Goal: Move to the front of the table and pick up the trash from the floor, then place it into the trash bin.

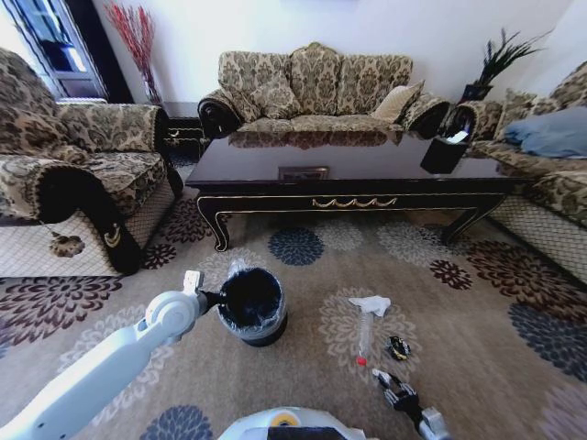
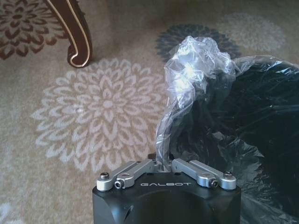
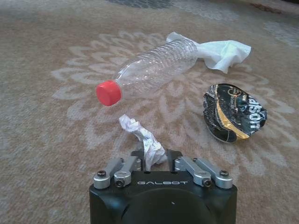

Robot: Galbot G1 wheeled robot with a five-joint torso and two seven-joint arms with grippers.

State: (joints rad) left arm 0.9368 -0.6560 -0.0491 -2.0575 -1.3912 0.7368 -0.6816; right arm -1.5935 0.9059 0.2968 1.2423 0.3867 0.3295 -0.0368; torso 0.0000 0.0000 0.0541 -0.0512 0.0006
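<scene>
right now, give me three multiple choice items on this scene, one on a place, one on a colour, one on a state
1. Where does the trash bin stand?
A. on the table
B. on the floor in front of the table
C. on the sofa

2. What colour is the cap of the clear bottle?
A. blue
B. green
C. red

3. What is the right claw doing?
A. pinching a small crumpled white scrap
B. gripping the bottle by its neck
C. hanging wide open above the black crushed wrapper

Answers:
1 B: the head view shows the bin on the floor, nearer than the table, with the left claw pinching its liner.
2 C: the right wrist view shows a red cap.
3 A: the white scrap sits between its fingers, while the bottle, the tissue and the wrapper lie apart on the carpet.
</scene>
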